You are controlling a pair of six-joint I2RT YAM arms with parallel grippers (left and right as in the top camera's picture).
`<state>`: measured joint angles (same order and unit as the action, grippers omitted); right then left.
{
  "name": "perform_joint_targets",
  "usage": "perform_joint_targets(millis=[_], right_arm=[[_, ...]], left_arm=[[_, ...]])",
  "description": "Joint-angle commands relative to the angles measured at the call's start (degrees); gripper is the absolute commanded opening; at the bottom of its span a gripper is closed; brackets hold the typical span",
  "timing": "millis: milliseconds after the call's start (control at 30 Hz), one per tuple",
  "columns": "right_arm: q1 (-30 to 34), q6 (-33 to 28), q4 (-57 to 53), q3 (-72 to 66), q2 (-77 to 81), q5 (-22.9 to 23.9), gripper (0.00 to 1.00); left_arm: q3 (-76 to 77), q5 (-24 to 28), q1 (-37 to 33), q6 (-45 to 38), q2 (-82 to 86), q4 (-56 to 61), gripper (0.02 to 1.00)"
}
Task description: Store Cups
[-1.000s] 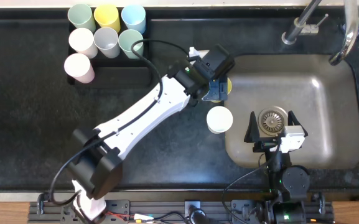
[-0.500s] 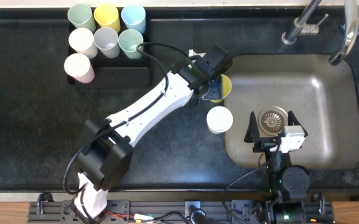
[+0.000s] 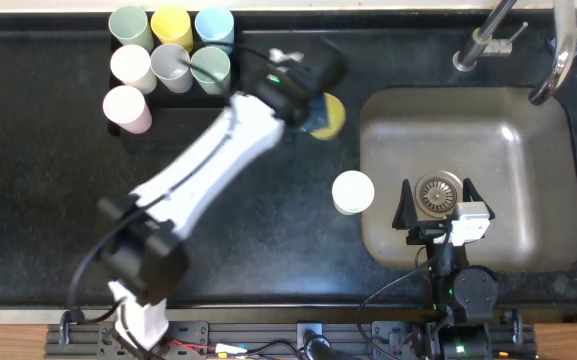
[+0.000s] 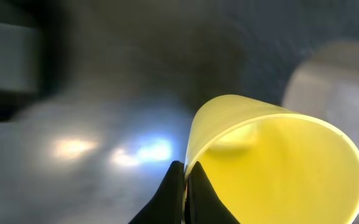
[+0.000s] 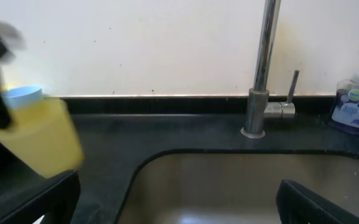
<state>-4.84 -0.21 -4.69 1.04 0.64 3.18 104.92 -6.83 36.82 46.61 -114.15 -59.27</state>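
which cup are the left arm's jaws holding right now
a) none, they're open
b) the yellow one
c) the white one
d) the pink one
b: in the left wrist view the left arm's jaws are closed on the rim of the yellow cup, while the white cup stands untouched by the sink's edge.
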Motion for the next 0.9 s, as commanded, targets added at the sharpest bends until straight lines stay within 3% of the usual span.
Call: perform_joint_targets(millis=[33,233,400,700,900], right_arm=[[0.4,-0.2,0.3,-0.8,-0.4,-0.4,0.998],[0.4,-0.2,0.3,-0.8,-0.4,-0.4,0.996],[0.4,-0.2,0.3,-0.8,-0.4,-0.4,0.996],[0.4,-0.2,0.3,-0.8,-0.4,-0.4,0.998],[0.4,-0.2,0.3,-0.8,-0.4,-0.4,0.998]], left_arm=[[2.3,-0.3,-11.0,3.0,10.0,-7.2,0.036],[2.2,4.2,-26.1,4.9,11.6,-19.4,0.036],[1.4,6.6,-35.1,4.9,10.7,-19.5,0.036],[1.4,7.0,-37.1,6.0,6.6,-18.8,0.036],[1.4,4.6,-37.2,7.3,3.2,-18.0,0.036]])
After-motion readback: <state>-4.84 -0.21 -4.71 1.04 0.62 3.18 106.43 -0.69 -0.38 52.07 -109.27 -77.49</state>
